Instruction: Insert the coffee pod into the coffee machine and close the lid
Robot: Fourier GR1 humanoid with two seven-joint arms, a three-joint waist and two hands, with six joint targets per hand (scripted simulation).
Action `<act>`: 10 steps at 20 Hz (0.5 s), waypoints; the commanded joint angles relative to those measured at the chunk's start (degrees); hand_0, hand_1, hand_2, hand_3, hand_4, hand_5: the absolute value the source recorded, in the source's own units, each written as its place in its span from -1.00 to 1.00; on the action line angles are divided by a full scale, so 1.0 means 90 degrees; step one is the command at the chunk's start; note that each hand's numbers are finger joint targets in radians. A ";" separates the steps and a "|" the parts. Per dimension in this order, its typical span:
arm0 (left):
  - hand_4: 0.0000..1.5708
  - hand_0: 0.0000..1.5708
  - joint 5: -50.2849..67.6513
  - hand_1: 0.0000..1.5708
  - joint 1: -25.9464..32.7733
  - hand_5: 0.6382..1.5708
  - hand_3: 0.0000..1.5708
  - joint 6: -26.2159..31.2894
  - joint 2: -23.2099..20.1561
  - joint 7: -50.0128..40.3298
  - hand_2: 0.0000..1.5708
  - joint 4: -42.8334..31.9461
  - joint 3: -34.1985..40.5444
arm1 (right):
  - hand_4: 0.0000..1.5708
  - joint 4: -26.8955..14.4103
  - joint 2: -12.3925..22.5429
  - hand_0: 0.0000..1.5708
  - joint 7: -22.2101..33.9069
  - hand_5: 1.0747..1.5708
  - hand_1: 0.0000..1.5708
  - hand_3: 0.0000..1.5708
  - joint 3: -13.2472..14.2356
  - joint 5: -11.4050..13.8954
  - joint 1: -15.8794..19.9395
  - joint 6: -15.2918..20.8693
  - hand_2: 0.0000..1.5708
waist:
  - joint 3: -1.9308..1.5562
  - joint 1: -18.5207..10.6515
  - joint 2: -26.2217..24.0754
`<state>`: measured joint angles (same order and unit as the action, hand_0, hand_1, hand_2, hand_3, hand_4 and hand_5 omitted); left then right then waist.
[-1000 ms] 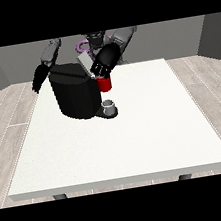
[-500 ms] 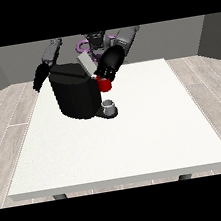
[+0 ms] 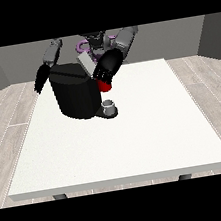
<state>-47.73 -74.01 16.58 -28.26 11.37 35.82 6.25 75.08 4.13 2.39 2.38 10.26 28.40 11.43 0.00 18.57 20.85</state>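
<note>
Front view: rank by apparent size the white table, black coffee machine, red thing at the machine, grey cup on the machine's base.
1. White table
2. Black coffee machine
3 and 4. Red thing at the machine and grey cup: look alike in size, and the red thing is partly hidden by a hand, so no ranking.

Grey-shelled arms, black robot hand (image 3: pixel 107 68) each, purple torso accents.

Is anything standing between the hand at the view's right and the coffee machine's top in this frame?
Nothing visible does. The hand at the view's right is already at the top of the coffee machine, beside the raised grey lid, just above a red thing at the machine. The pod itself cannot be made out.
</note>
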 commanded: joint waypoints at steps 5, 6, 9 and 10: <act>-1.00 0.62 -0.0042 0.62 -0.0196 1.00 0.23 -0.0130 -0.0035 0.0202 0.57 0.0161 0.0016 | -1.00 -0.0358 0.0015 -1.00 -0.0539 1.00 -1.00 -1.00 0.0241 -0.0029 -0.0031 0.0189 -1.00 | -0.0005 -0.0110 0.0238; -1.00 0.59 -0.0101 0.59 -0.0090 1.00 0.20 -0.0198 -0.0153 0.0238 0.55 0.0029 0.0036 | -0.82 -0.0112 0.0169 -1.00 -0.0239 1.00 -1.00 -1.00 0.0083 -0.0128 -0.0119 -0.0257 -1.00 | -0.0003 0.0136 0.0083; -1.00 0.38 -0.0258 0.38 -0.0029 1.00 0.02 -0.0409 -0.0460 0.0783 0.37 0.0065 -0.0046 | -1.00 0.0014 0.0056 -1.00 -0.0321 1.00 -1.00 -1.00 -0.0024 0.0062 -0.0063 -0.0015 -1.00 | -0.0001 0.0073 0.0414; -1.00 0.33 -0.0354 0.33 0.0070 1.00 -0.05 -0.0541 -0.0503 0.0574 0.34 -0.0141 -0.0014 | -0.91 0.0289 0.0135 -1.00 0.0302 1.00 -1.00 -1.00 -0.0038 -0.0005 0.0075 -0.0151 -1.00 | 0.0002 0.0290 0.0251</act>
<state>-49.30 -74.32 14.59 -31.01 15.61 36.43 6.08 75.09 5.00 1.48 2.67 10.30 28.64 10.91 -0.08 19.44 22.98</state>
